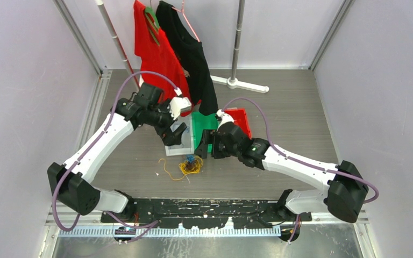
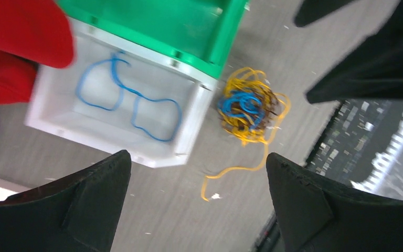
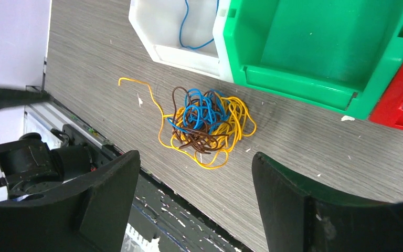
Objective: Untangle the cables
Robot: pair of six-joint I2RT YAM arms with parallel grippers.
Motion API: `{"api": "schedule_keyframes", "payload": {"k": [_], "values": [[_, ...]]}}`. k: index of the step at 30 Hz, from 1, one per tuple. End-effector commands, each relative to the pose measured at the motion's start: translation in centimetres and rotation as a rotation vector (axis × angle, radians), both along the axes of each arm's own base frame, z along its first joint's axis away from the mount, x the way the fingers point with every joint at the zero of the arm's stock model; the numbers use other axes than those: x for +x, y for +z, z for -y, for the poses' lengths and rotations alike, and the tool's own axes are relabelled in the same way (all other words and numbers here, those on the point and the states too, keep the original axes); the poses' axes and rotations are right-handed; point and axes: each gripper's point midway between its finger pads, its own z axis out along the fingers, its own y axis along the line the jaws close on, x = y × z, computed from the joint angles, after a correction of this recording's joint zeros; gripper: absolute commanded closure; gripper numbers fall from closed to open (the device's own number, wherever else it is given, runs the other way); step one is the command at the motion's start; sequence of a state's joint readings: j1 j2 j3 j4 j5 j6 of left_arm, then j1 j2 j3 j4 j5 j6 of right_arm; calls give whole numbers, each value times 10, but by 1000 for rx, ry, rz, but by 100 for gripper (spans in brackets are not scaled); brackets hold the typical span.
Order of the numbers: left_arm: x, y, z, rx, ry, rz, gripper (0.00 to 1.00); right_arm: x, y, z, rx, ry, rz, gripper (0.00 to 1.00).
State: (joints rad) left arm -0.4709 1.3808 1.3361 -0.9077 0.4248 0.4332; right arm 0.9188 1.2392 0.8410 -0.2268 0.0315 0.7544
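Note:
The cables (image 1: 191,166) lie as a hand-sized tangle of yellow, blue and brown cords on the grey table, in front of the bins. The same tangle of cables (image 3: 207,123) shows in the right wrist view, with one yellow end trailing left. One blue cable (image 2: 162,100) lies loose inside the white bin (image 2: 57,126), apart from the bunch (image 2: 249,110). My left gripper (image 2: 197,157) hangs open over the white bin's near edge, holding nothing. On the other side, the right gripper (image 3: 195,156) stands open above and just right of the tangle, also holding nothing.
A green bin (image 1: 204,131) sits between the white bin (image 1: 180,145) and a red bin (image 1: 241,119). Red and black shirts (image 1: 193,59) hang from a rack behind them, and red cloth (image 2: 16,47) brushes the white bin. The rack's foot (image 1: 242,83) stands at the back.

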Motion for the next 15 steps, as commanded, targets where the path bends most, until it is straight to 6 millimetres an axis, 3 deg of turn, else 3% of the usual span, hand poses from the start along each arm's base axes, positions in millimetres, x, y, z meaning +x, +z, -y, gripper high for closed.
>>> {"api": "schedule_keyframes", "payload": {"k": [1, 9, 12, 15], "values": [[-52, -1, -3, -35, -68, -188, 0, 1, 18, -15, 38, 63, 21, 18], [-113, -13, -18, -109, -132, -302, 4, -2, -20, -44, -21, 136, -32, 23], [-123, -30, -23, -97, -147, -305, 5, -1, -28, -51, -23, 149, -41, 25], [-114, -43, -21, -81, -109, -311, 9, 0, -34, -51, -33, 137, -45, 35]]}}
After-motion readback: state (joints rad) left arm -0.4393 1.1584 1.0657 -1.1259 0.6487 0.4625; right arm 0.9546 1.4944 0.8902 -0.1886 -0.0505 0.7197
